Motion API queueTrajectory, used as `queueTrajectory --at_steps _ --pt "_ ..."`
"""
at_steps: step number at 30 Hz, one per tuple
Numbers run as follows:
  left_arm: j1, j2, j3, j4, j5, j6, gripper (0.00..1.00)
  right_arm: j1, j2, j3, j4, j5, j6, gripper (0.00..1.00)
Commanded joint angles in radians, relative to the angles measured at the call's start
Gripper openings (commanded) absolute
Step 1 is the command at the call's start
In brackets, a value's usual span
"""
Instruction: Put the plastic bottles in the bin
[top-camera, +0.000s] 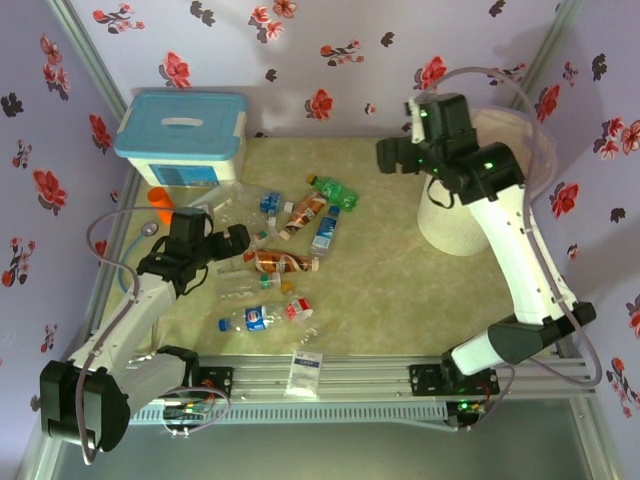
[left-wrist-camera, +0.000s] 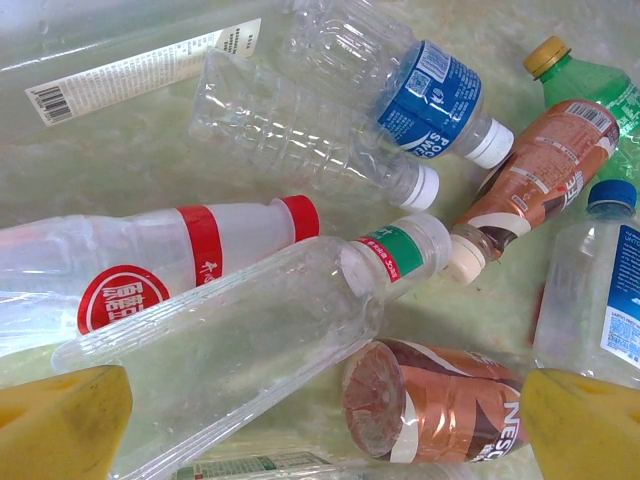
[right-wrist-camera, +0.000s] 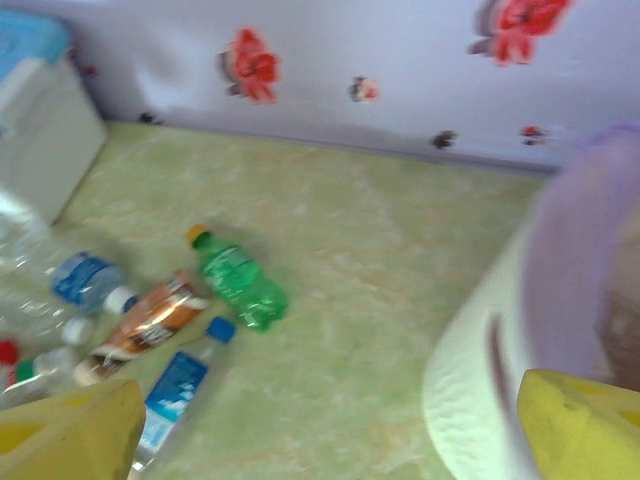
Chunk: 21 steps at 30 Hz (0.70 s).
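Plastic bottles lie strewn left of centre under the left gripper, its yellow fingers spread wide and gripping nothing. The right gripper, equally wide and empty, hangs beside the bin on the right. The tabletop is pale green and marbled, the walls lilac with red flowers, and a blue-lidded white box sits far left.

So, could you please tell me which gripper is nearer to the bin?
Right. The right gripper hangs just beside the bin, near its rim; the left gripper is far across the table, over the bottles.
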Motion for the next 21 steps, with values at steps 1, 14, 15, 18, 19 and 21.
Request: queueTrajectory --at_steps 1,14,15,18,19,21 --pt "-0.005 0.003 0.030 -0.007 -0.015 0.022 1.00 0.080 0.084 0.032 -0.006 0.049 -0.002 0.96" --pt "-0.004 -0.013 0.017 -0.018 -0.018 0.037 1.00 0.248 0.375 -0.180 0.063 0.066 0.426 0.99" --pt "-0.004 -0.016 0.013 -0.015 -0.020 0.037 1.00 0.255 0.388 -0.191 0.078 0.066 0.442 0.99" --pt "-0.003 -0.013 0.007 -0.014 -0.020 0.036 1.00 0.276 0.443 -0.188 0.090 0.060 0.476 0.99" --pt "-0.003 -0.010 0.005 -0.011 -0.020 0.033 1.00 0.281 0.461 -0.196 0.098 0.051 0.488 0.99" --pt "-0.003 -0.008 0.000 -0.004 -0.018 0.029 1.00 0.286 0.488 -0.218 0.129 0.022 0.513 0.99"
